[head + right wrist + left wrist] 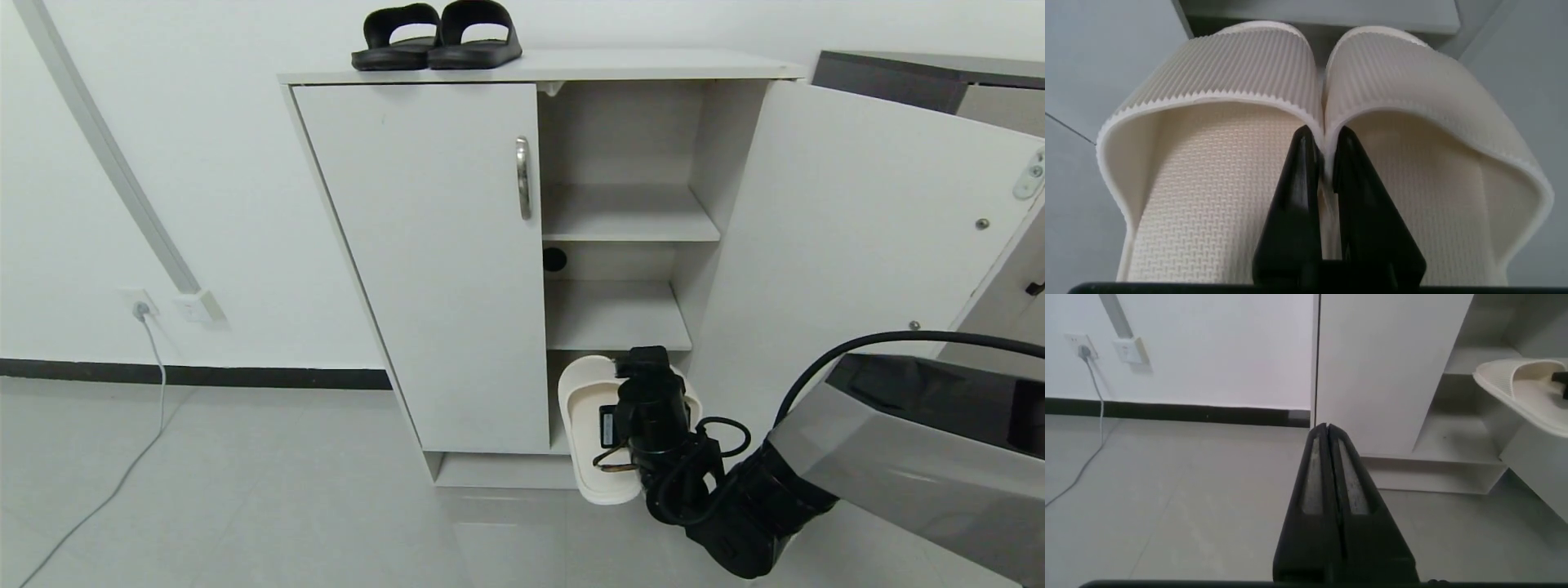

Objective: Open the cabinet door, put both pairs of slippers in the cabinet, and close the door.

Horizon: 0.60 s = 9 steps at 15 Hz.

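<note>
White slippers (pixel 1208 196) are pinched together at their inner strap edges by the right gripper (pixel 1325 140), fingers clamped on both. The head view puts the pair at the cabinet (pixel 424 269) bottom opening, near ends overhanging the front. The right arm is stretched low beside the open door (pixel 857 220). Black slippers (pixel 437 39) sit on the cabinet top. The left gripper (pixel 1327 431) is closed on nothing, above the floor (pixel 1167 498).

The cream slippers (pixel 1208 82) look ribbed, matt, rubbery; black slippers (pixel 437 37) matt; cabinet (pixel 424 261) smooth white board; handle (pixel 522 178) brushed metal; floor (pixel 245 506) glossy tile.
</note>
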{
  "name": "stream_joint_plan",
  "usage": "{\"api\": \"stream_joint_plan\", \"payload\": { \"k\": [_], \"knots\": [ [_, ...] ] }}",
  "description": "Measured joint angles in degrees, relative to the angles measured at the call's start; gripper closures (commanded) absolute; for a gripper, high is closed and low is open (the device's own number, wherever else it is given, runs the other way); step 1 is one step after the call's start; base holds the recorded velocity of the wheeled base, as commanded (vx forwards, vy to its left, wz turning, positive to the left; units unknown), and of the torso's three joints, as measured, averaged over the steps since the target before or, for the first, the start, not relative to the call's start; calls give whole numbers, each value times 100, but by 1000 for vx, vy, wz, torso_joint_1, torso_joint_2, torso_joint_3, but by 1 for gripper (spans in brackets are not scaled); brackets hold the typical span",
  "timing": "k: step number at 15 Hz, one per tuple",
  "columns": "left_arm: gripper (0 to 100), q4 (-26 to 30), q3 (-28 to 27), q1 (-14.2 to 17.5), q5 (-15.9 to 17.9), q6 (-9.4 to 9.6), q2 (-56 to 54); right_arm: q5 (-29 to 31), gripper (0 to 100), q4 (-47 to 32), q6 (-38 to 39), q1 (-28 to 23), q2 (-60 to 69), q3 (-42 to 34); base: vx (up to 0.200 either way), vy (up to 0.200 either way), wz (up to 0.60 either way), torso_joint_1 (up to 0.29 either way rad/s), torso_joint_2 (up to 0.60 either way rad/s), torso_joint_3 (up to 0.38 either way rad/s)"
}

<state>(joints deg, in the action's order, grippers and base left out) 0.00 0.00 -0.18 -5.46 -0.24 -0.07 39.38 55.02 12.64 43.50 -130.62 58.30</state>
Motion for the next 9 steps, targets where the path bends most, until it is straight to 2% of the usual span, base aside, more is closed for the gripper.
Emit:
{"api": "stream_joint_plan", "payload": {
  "k": [6, 9],
  "knots": [
    [100, 0, 0, 0, -4, 0, 0, 6, 100, 30, -9, -34, -149, 83, 0, 0, 0, 5, 4, -190],
    [100, 0, 0, 0, -4, -2, 0, 9, 100, 517, -187, -50, -190, 71, 0, 0, 0, 1, 2, -17]
  ]
}}
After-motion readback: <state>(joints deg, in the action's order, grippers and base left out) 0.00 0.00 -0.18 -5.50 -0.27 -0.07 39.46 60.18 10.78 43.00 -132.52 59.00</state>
